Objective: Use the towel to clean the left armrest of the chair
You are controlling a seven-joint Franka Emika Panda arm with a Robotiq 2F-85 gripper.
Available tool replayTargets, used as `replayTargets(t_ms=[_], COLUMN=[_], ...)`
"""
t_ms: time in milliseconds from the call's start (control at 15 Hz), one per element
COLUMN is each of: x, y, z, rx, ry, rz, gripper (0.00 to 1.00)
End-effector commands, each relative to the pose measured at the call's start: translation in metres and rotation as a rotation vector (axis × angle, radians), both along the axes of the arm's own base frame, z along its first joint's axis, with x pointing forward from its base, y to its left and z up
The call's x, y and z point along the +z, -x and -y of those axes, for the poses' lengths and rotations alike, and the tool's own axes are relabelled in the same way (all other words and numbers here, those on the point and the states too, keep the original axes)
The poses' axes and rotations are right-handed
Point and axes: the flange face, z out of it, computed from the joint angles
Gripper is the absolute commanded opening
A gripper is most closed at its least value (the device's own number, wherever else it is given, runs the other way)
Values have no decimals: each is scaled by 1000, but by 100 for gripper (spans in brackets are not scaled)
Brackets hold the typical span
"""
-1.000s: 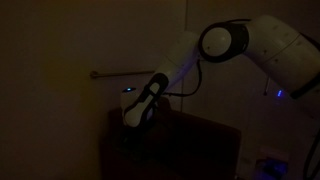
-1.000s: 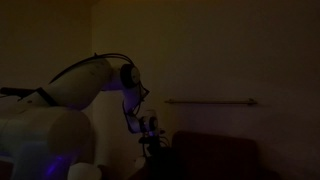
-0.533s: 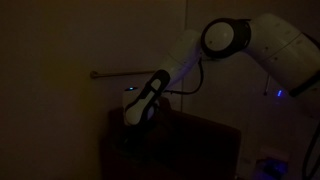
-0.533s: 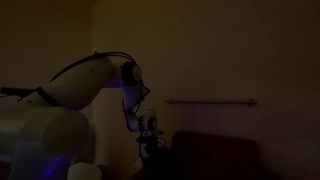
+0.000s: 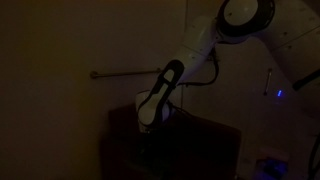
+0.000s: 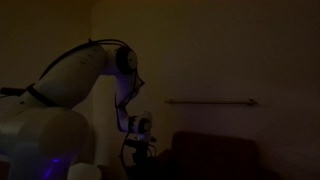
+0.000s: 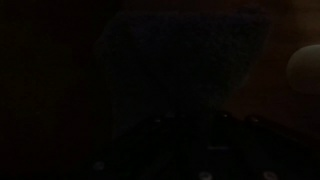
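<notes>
The scene is very dark. The chair (image 5: 195,145) is a boxy dark brown block, seen in both exterior views (image 6: 215,158). My white arm reaches down to its side panel, the left armrest (image 5: 125,130). The gripper (image 5: 148,127) hangs at the armrest's top edge and also shows in an exterior view (image 6: 138,150) beside the chair's end. Its fingers are lost in shadow. I cannot make out the towel in any view. The wrist view is almost black and shows only a dim dark surface (image 7: 180,60).
A thin wall-mounted rail (image 5: 120,73) runs behind the chair and also shows in an exterior view (image 6: 210,101). The robot's white base (image 6: 40,140) fills the near left. A faint pale patch (image 7: 305,68) sits at the wrist view's right edge.
The arm's elbow has risen and the wrist has shifted sideways along the chair's side, staying at about the same height.
</notes>
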Motion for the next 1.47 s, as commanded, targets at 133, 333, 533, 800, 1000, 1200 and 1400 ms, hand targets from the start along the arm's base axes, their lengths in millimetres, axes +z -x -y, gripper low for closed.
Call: replayTargets(t_ms=[133,333,533,800,1000,1200,1400], x=[-4,-11,-11,37,91,142,154], y=[52,59,57,43,9,-38,-83], z=[27,33,30,13,7,3,-1], rx=[-85,-103,-92,4,109,194,210], ry=[8,-8,-35,16,113,183,195], rz=[-152,-195,-199,-104,24,197,380], gripper=[7,7,7,6,6,6,6])
